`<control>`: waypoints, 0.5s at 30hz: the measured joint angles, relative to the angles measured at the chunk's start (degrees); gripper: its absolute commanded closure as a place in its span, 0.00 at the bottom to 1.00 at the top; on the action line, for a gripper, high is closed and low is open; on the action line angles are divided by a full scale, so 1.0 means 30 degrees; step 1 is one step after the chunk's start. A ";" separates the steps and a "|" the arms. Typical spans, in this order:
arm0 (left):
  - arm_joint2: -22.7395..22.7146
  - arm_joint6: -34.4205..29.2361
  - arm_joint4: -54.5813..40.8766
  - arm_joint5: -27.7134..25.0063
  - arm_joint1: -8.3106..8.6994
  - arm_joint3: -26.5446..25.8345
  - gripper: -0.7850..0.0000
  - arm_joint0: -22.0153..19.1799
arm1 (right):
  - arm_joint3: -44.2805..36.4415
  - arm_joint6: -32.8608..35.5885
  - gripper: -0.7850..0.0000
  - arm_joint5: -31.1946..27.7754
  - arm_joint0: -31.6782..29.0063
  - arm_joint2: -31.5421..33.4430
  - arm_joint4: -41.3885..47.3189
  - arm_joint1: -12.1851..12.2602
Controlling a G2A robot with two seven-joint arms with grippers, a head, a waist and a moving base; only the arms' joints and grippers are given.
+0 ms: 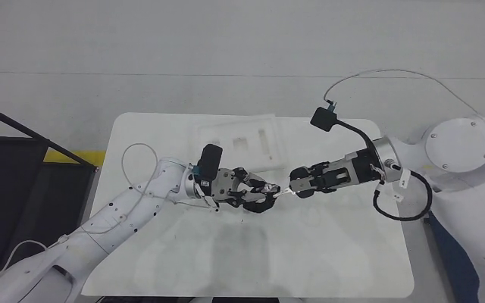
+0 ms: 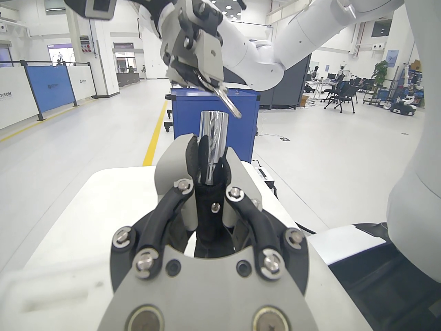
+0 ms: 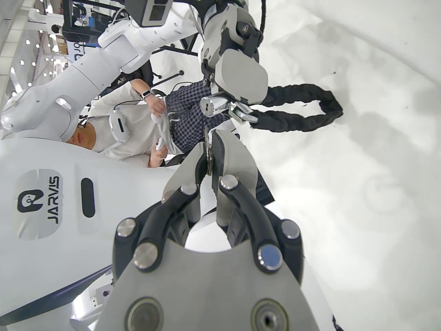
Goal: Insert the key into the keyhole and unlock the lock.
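My left gripper (image 1: 260,197) (image 2: 207,149) is shut on the lock, a chrome cylinder (image 2: 213,132) with a black fabric-covered cable loop (image 3: 310,104) hanging from it. The cylinder's end with the keyhole (image 3: 207,106) faces my right gripper (image 1: 295,184) (image 3: 208,146), which is shut on the flat silver key (image 3: 207,156) (image 2: 229,104). In the left wrist view the key's tip stands just beyond and beside the cylinder's end, not touching it. Both grippers meet above the middle of the white table (image 1: 341,250), with the key (image 1: 283,192) between them.
A clear plastic tray (image 1: 242,140) lies on the table behind the grippers. The front half of the table offers free room. A black rack (image 1: 30,174) stands off the table's left side.
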 measured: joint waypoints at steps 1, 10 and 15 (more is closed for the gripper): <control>-0.0066 -0.0017 0.0045 0.0000 0.0026 0.0012 1.00 0.0070 | -0.0144 0.0017 1.00 0.0019 0.0167 0.0064 -0.0187 0.0015; -0.0580 -0.1586 -0.0204 0.0000 0.0075 -0.0184 1.00 0.0323 | -0.1389 0.0800 1.00 0.0567 0.1892 -0.0733 -0.2902 0.0037; -0.0829 -0.2626 -0.0872 0.0000 -0.0076 -0.0256 1.00 0.0410 | -0.1756 0.0520 1.00 0.0907 0.2221 -0.1225 -0.3401 -0.0012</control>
